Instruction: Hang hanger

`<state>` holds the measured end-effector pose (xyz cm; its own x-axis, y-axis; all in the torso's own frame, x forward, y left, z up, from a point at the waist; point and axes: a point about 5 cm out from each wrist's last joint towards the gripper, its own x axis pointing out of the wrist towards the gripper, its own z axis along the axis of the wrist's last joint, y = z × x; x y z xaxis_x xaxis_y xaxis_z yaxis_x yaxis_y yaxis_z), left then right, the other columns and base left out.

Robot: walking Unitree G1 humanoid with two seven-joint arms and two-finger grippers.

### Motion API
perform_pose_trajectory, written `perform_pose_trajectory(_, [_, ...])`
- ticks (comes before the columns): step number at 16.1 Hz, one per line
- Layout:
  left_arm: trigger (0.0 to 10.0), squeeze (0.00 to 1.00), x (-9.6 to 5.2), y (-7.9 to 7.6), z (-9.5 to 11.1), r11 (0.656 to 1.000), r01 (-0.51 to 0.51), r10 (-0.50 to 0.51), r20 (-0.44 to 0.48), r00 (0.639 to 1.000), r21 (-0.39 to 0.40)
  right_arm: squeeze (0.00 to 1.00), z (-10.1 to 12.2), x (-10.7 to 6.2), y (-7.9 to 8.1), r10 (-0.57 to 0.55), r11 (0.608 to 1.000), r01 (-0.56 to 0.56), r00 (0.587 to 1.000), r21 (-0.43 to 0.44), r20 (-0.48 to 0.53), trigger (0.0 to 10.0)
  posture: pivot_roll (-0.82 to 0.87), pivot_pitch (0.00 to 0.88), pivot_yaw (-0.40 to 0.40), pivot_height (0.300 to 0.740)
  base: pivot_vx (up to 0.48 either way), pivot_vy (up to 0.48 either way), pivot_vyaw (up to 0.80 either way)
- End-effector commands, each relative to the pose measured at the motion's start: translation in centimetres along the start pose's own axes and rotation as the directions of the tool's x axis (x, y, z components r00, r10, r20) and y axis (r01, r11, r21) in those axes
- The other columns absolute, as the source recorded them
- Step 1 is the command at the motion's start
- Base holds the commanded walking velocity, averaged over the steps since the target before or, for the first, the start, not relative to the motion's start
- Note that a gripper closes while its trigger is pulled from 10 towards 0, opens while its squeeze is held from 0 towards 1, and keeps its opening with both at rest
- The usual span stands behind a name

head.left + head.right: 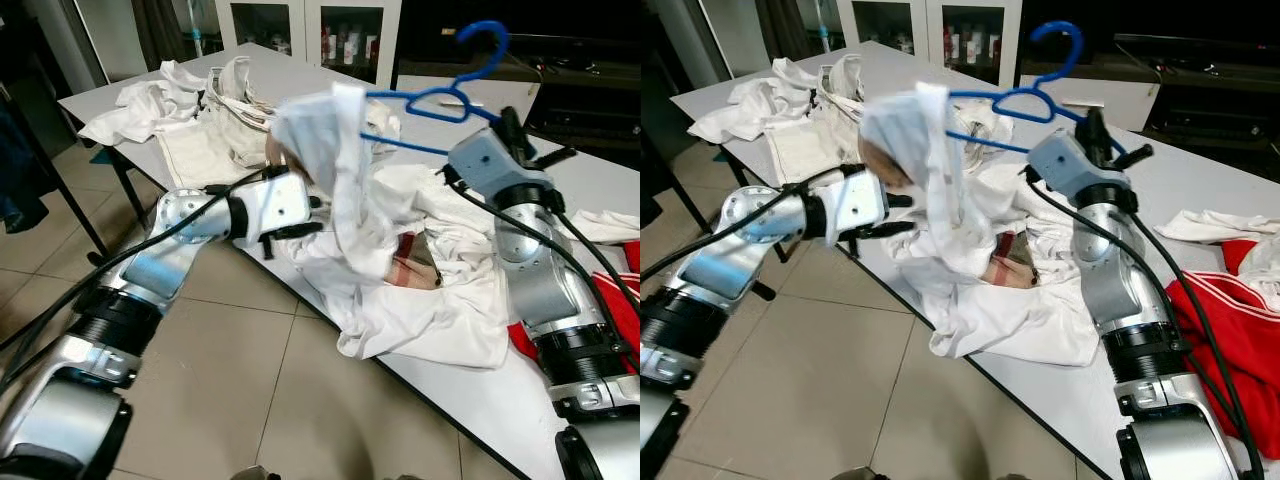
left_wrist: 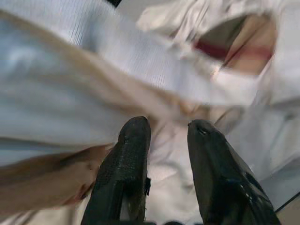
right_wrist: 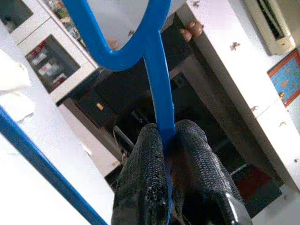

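The left arm reaches forward and inward over the table's near edge, its left gripper (image 2: 161,140) pushed up against the white garment (image 1: 345,170) that drapes from the blue hanger (image 1: 440,95). Its two black fingers (image 2: 126,159) stand apart with cloth bunched before and between them, not pinched so far as I can see. Behind it, at the far left of the grey table (image 1: 470,400), lies a heap of white and cream clothes (image 1: 200,115), and under the hanging garment a larger white pile (image 1: 440,300) spills over the edge toward the tiled floor (image 1: 250,390). A glass-fronted cabinet (image 1: 310,30) stands beyond. On the right, the right arm rises upright from the table side, elbow low, wrist bent inward. The right gripper (image 3: 166,136) is clamped tight on the hanger's thin bar, holding it in the air above the piles, hook uppermost. Red cloth (image 1: 1230,340) lies beside that arm.
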<state>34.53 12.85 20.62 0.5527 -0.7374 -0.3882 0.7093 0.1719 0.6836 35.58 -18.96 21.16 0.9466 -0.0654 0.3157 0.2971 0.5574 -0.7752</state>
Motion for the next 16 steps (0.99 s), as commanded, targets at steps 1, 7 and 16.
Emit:
perform_pose_trajectory(1, [10.0, 0.34, -0.1, 0.7, 0.3, 0.997, -0.032, 0.034, -0.03, 0.999, 0.074, 0.0, 0.5, 0.5, -0.7, -0.028, 1.0, 0.028, 1.0, 0.012, 0.01, 10.0, 0.01, 0.0, 0.028, 0.723, 0.0, 0.0, 0.0])
perform_pose_trajectory(7, [10.0, 1.0, -1.5, 2.7, 4.1, 0.99, -0.101, 0.083, 0.166, 0.983, 0.097, 0.0, 0.4, 0.2, -0.2, -0.026, 1.0, 0.026, 0.999, -0.006, 0.02, 10.0, 0.01, 0.0, 0.031, 0.723, 0.0, 0.0, 0.0])
perform_pose_trajectory(16, [10.0, 0.0, -3.0, 7.3, 5.4, 0.867, -0.468, 0.425, 0.236, 0.874, 0.172, 0.0, 0.1, -0.8, 0.7, -0.011, 0.999, 0.012, 0.999, -0.04, 0.04, 10.0, 0.01, 0.0, 0.037, 0.723, 0.0, 0.0, 0.0])
